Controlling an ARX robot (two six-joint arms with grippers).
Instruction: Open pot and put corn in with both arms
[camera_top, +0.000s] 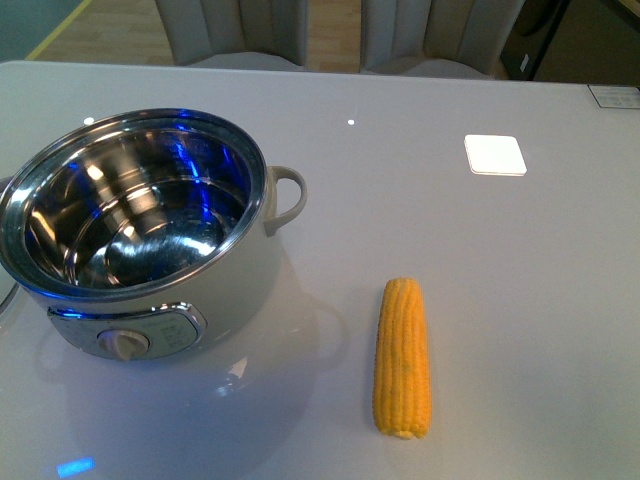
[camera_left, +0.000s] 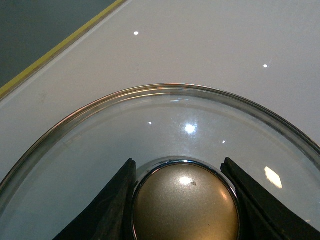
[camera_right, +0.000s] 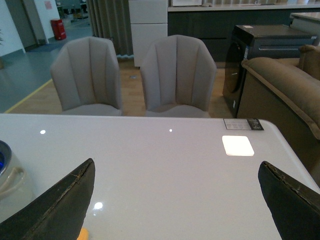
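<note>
A: Where's the corn (camera_top: 402, 357)?

B: One cob, lying on the bench (camera_top: 500, 250) right of the pot (camera_top: 255, 265), not touching it. It looks stiff and light and will likely roll. Grab it mid-length, across.

A: Hands?

B: Left hand (camera_left: 179, 161) is opening around the knob (camera_left: 185, 205) of the glass lid (camera_left: 165, 130), which is slick and breakable. Right hand (camera_right: 176, 164) is spread wide, empty. One pot, open. One lid.
</note>
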